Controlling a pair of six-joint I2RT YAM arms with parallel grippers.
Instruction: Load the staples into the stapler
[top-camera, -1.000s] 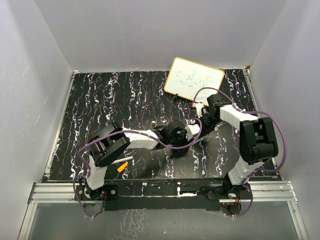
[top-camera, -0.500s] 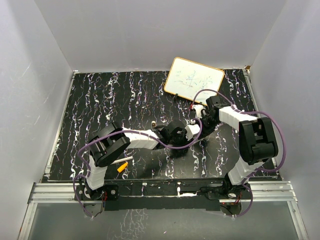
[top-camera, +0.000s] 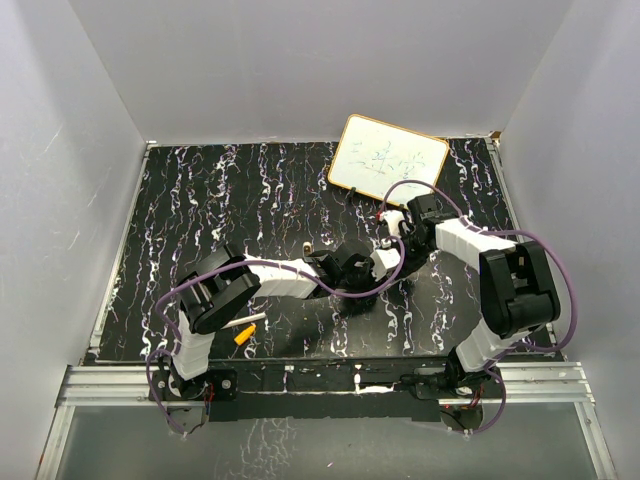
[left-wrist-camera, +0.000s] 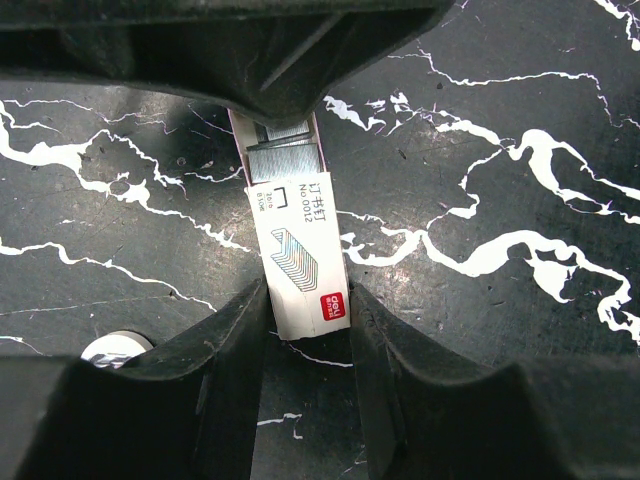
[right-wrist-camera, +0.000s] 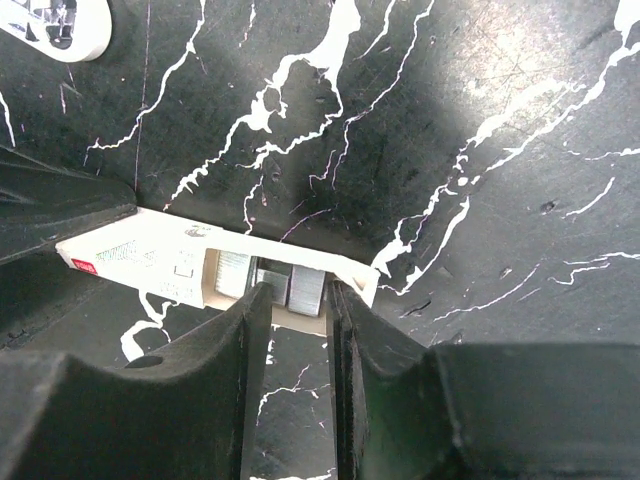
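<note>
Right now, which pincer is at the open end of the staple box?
The right pincer: its fingers flank the exposed staples at the open end. The left pincer clamps the staple box by its closed, printed end with the red logo.

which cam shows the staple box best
Left wrist: the staple box faces the lens in the left gripper, label and staples clear. Right wrist shows only its side and open end. Top external: too small to make out.
</note>
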